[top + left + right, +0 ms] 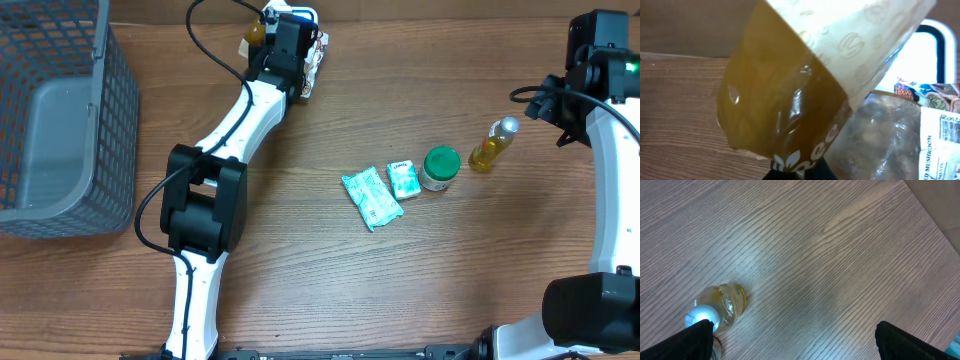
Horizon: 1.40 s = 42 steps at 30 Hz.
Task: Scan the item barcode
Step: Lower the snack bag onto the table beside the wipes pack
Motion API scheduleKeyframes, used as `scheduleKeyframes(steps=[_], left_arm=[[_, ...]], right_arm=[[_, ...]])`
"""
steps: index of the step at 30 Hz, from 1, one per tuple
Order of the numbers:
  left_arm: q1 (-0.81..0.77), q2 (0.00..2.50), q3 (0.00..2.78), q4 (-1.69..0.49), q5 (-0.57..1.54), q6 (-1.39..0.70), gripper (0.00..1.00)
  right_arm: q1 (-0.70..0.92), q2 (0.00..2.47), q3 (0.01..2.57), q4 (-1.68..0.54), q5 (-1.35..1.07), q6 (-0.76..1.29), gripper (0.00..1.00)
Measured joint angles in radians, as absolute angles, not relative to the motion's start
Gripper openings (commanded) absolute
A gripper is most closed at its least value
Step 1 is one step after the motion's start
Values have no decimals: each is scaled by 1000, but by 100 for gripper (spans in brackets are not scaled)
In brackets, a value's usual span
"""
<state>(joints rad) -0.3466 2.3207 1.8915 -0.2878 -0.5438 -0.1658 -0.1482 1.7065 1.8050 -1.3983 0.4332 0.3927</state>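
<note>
At the far edge of the table (400,290), left gripper (270,35) is clamped on an amber packet (780,100), holding it beside what appears to be the white scanner (927,60), presumably to show its barcode. Right gripper (800,347) hangs jaws apart near the oil bottle (493,145), idle.

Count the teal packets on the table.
2: a larger packet mid-table, a smaller packet at its right, next to the green-lidded jar. Others may be hidden from view.
</note>
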Motion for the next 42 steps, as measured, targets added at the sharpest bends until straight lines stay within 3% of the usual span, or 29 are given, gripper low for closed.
scheduleKeyframes(steps=[5,14,18,26,30,32,37,42], left_arm=[[-372,2257,1891,-374,-458,-186,4],[-425,1888,1900,-931,-122,-311,4],[-426,1849,1905,-1132,-25,-356,4],[-455,1909,1728,-1152,97,-413,5],[-493,1914,1621,-1089,125,-448,36],[-509,1914,1566,-1051,131,-478,46],[-518,1914,1485,-997,144,-525,99],[-517,1914,1460,-994,123,-530,100]], right_arm=[[-148,1707,1805,-1398,433,393,100],[-148,1707,1805,-1399,433,392,100],[-148,1707,1805,-1398,433,393,100],[-148,1707,1805,-1398,433,392,100],[-148,1707,1805,-1398,433,393,100],[-148,1707,1805,-1398,433,392,100],[-148,1707,1805,-1398,433,393,100],[-148,1707,1805,-1398,433,392,100]])
